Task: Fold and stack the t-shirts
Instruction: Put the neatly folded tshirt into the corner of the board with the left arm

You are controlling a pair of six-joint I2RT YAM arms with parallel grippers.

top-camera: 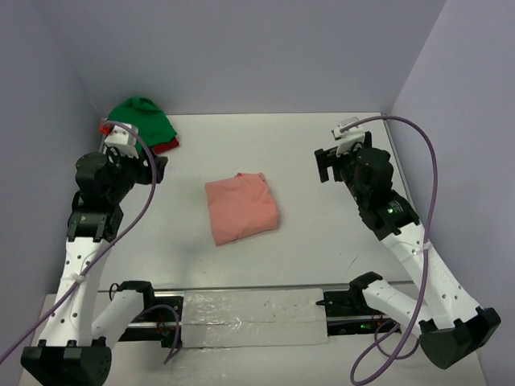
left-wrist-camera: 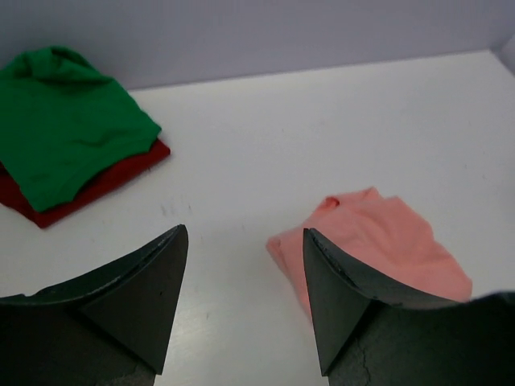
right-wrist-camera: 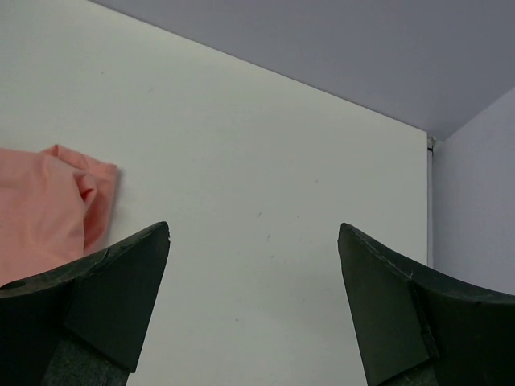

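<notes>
T-shirt of salmon-pink cloth [top-camera: 241, 209] lies folded in a rough square at the middle of the white table [top-camera: 322, 241], touched by neither arm. Left gripper [left-wrist-camera: 244, 232] and right gripper [right-wrist-camera: 253, 227] hang apart from it, jaws spread, holding nothing. Folding looks done. The next move is probably stacking it on the bright green t-shirt [top-camera: 143, 119], which lies atop the dark red t-shirt [left-wrist-camera: 121, 175] in the far left corner.

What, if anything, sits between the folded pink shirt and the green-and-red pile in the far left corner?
Nothing visible. The salmon-pink shirt lies folded near the middle of the table, and only bare white surface separates it from the green shirt, which lies on top of the dark red shirt.
</notes>
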